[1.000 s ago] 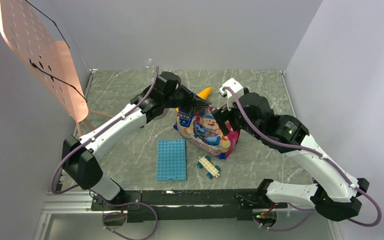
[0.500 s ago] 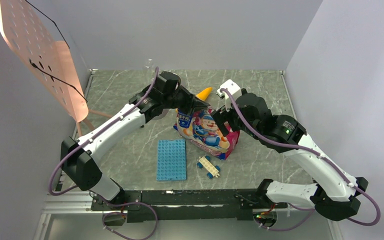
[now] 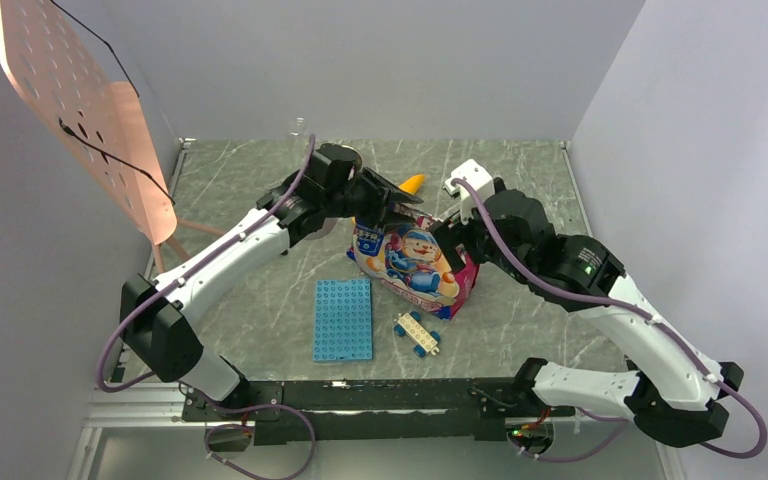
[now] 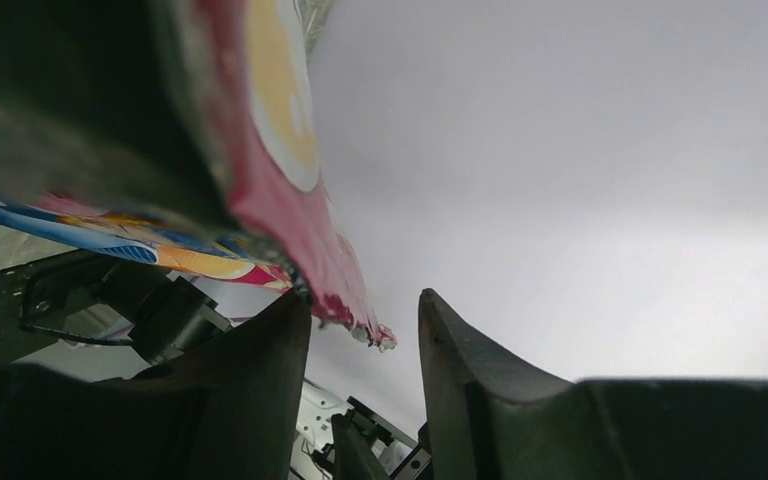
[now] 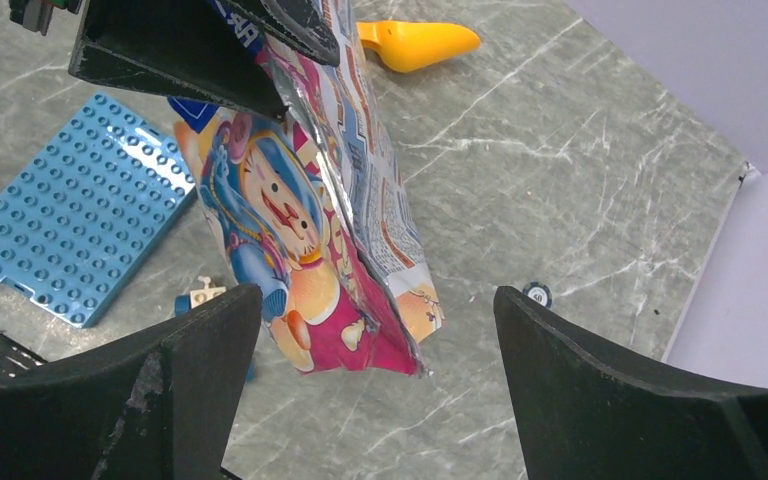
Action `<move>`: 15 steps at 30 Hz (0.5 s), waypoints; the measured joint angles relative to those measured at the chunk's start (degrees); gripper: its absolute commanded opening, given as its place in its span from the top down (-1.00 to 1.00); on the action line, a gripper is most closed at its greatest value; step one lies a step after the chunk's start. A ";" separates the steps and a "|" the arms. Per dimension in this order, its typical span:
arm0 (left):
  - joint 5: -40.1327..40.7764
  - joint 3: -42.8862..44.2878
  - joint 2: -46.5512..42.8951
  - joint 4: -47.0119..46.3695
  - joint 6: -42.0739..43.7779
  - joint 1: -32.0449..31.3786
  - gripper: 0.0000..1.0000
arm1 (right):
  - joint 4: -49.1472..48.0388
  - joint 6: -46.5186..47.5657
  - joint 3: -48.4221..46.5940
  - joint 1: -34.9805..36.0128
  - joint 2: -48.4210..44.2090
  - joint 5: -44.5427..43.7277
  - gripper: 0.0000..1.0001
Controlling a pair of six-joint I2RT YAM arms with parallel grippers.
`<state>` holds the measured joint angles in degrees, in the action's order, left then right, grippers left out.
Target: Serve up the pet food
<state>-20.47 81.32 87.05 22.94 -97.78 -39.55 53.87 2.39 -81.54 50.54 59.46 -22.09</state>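
My left gripper [image 4: 365, 305] and right gripper [image 5: 377, 295] are both open at the top of the bag [image 3: 415, 262].
The bag stands in the middle of the table [image 3: 520, 180], leaning a bit. I can't see the food; I think it is inside. The bag's top edge sits in my left gripper's gap, not pinched. My right gripper holds nothing. I think they are there to pull the top apart. A yellow scoop [image 3: 412, 183] lies just behind. The table looks like grey stone, with plain white walls around.

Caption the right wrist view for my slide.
Right gripper open over the standing pet food bag; yellow scoop and blue baseplate on the table.
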 measured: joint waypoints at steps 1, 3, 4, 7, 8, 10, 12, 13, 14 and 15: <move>-0.09 0.00 0.00 0.02 0.00 0.02 -0.01 | 0.11 -0.02 0.00 0.00 -0.17 -0.07 -0.83; -0.39 0.00 -0.11 0.13 0.04 0.11 -0.14 | 0.15 -0.26 -0.09 0.00 -0.44 -0.33 -0.92; -0.66 0.00 -0.26 0.33 0.20 0.20 -0.19 | 0.17 -0.52 -0.24 0.00 -0.55 -0.70 -0.99; -0.98 0.07 -1.07 1.64 1.68 0.66 -0.41 | 0.35 -2.05 -1.29 0.00 -1.01 -2.51 -1.00; -1.09 0.22 -1.44 2.45 2.60 0.87 -0.42 | 0.39 -2.73 -1.92 0.00 -1.33 -3.45 -1.00; -1.09 1.40 -2.21 5.03 4.39 1.51 -0.44 | 0.50 -4.26 -3.37 0.00 -2.21 -5.57 -1.00; -1.05 3.04 -3.13 7.06 6.36 2.25 -0.44 | 0.66 -6.01 -5.81 0.00 -3.21 -8.68 -1.00; -1.01 4.20 -3.80 7.91 7.39 2.69 -0.44 | 0.79 -6.71 -7.37 0.00 -3.52 -10.14 -1.00; -0.81 5.33 -4.61 8.37 8.55 3.13 -0.45 | 0.98 -7.41 -9.11 0.00 -3.63 -11.65 -1.00; -0.59 6.43 -5.42 8.55 9.51 3.50 -0.45 | 1.07 -8.04 -10.67 0.00 -3.65 -12.85 -1.00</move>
<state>-21.06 87.74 81.62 31.48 -88.27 -36.05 54.94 -5.65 -92.20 50.54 55.81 -34.94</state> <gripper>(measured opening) 0.719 0.995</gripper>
